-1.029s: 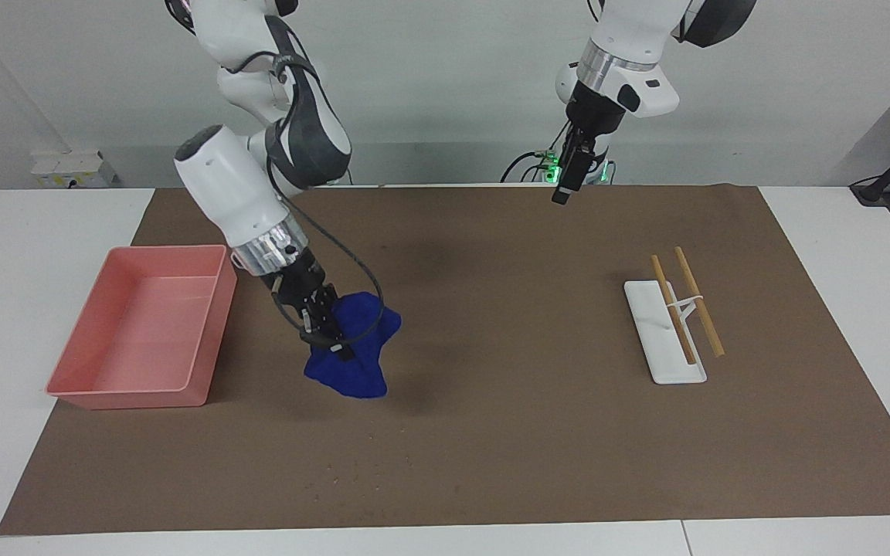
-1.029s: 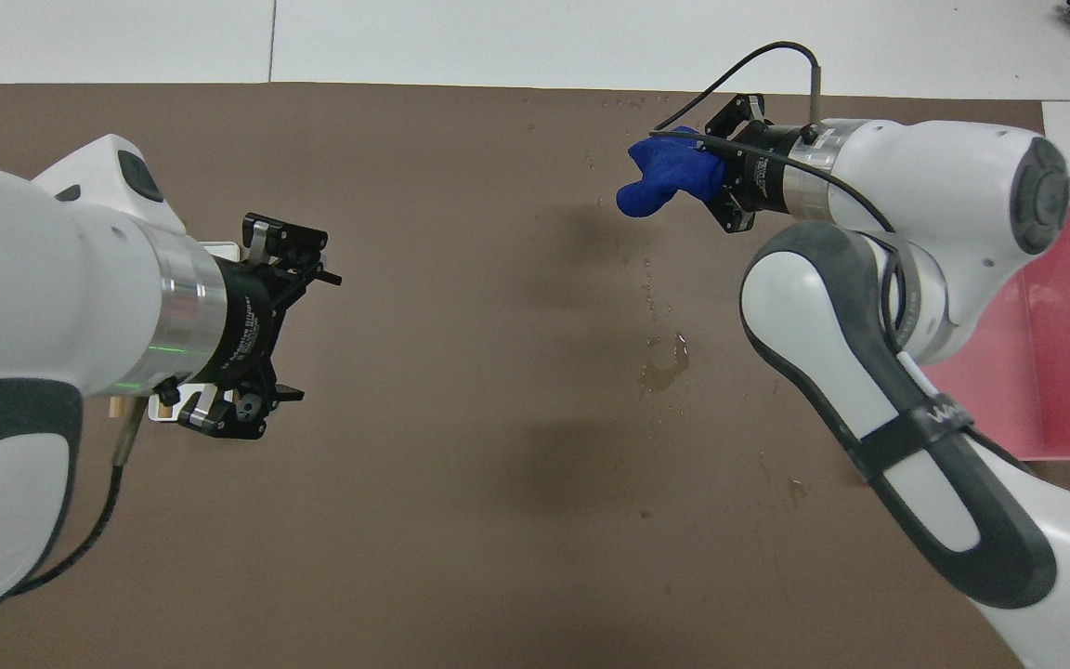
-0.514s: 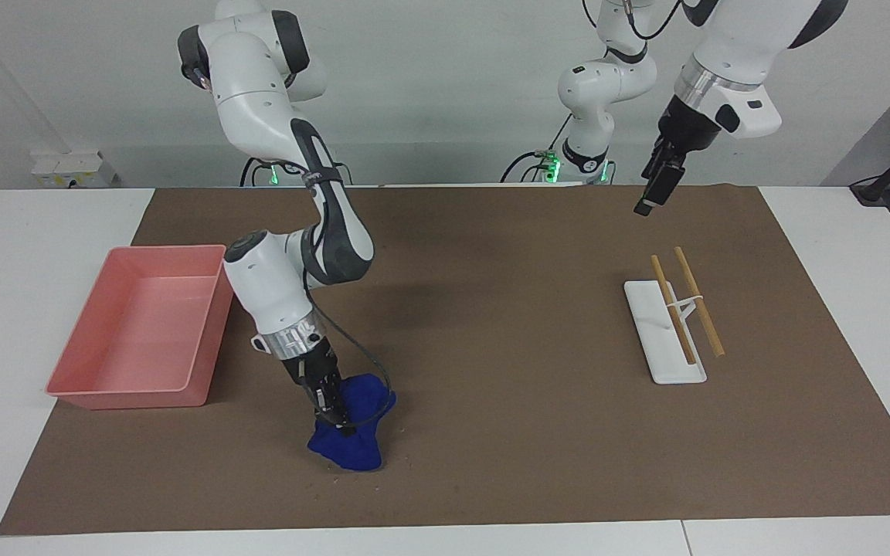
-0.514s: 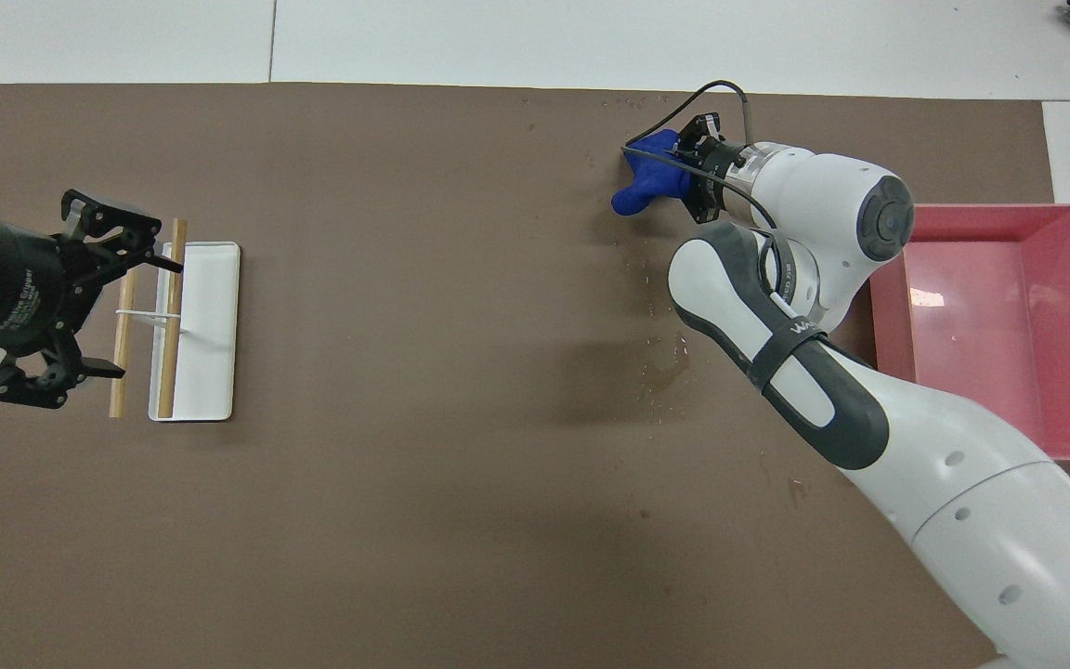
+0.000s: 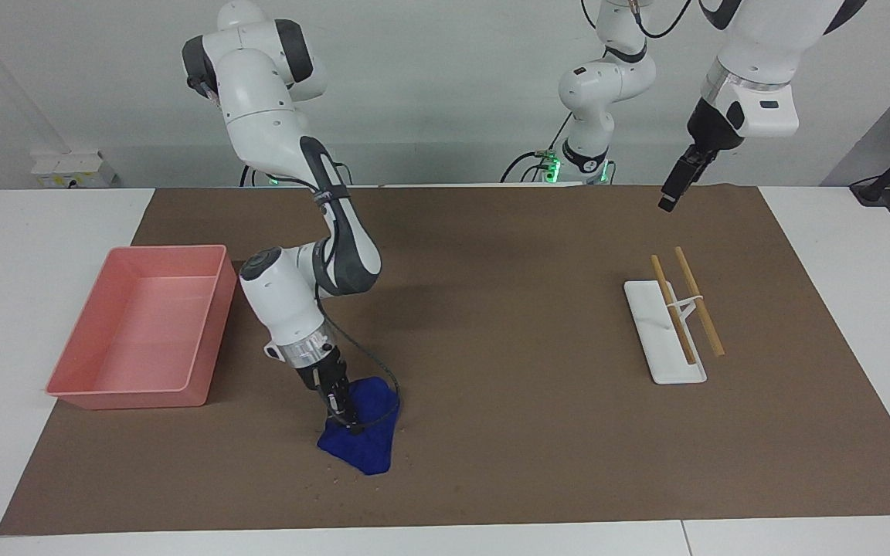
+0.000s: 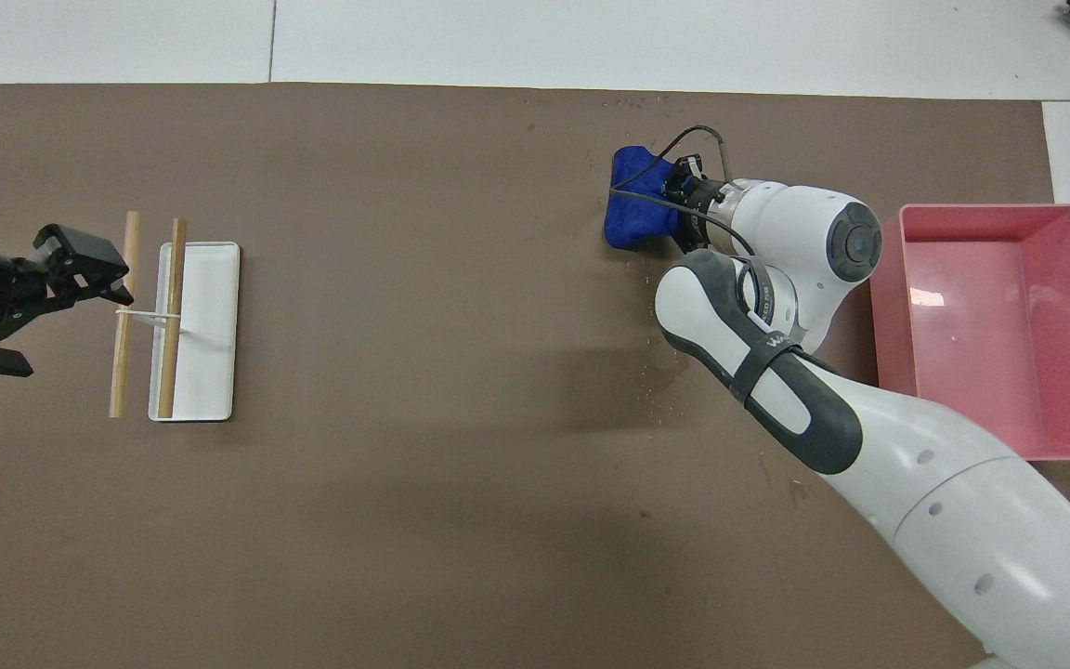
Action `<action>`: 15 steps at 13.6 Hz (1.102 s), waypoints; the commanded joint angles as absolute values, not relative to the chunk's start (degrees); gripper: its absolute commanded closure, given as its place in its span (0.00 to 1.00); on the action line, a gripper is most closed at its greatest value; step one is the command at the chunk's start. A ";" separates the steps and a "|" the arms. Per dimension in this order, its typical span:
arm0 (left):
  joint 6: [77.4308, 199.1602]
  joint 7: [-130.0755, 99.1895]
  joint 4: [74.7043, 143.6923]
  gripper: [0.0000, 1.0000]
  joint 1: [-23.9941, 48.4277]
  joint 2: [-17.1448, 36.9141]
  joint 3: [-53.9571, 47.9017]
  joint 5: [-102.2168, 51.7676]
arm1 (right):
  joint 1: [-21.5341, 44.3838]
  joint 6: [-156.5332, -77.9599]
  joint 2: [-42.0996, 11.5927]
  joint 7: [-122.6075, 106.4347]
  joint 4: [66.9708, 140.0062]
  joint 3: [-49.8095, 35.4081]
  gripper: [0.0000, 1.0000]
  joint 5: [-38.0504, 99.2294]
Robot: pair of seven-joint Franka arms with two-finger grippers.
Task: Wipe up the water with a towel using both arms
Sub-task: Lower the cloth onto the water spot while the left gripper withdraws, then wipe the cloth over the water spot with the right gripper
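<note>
On the brown mat [image 5: 538, 324], right end effector [image 5: 344, 415] clamped on blue towel [image 5: 364, 448], left end effector [image 5: 669, 199] aloft, fingers wide open.

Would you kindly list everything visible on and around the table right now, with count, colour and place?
towel: one, deep blue, bunched on the mat, farther from the robots than the tray
tray: one, pink, toward the right arm's end of the table
rack: one, white, with two wooden rods, toward the left arm's end
mat: one, brown, covering most of the table
water drops: several, scattered on the mat nearer to the robots than the towel
right gripper: one, black, down on the towel, shut on it
left gripper: one, black, raised, waiting near the rack's end of the mat
</note>
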State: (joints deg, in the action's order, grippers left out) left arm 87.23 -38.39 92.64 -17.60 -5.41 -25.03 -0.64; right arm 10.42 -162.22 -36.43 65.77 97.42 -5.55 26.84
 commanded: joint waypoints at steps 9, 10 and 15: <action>81.12 -4.14 94.13 0.00 -22.41 -7.73 -22.15 7.03 | 12.39 -161.81 -26.47 62.49 116.79 -5.89 1.00 26.46; 81.12 -4.04 94.13 0.00 -22.67 -7.73 -22.15 7.03 | 12.31 -161.81 -25.32 62.49 118.72 -5.89 1.00 26.46; 80.95 -4.83 94.13 0.00 -23.29 -7.73 -22.15 6.94 | 12.39 -161.54 -18.56 62.49 128.83 -5.89 1.00 26.46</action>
State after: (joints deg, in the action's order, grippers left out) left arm 81.26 -5.45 92.76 -22.51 -6.19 -21.68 6.17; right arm 12.53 -162.36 -21.35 63.81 119.51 -5.76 26.84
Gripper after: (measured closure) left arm 0.000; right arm 0.846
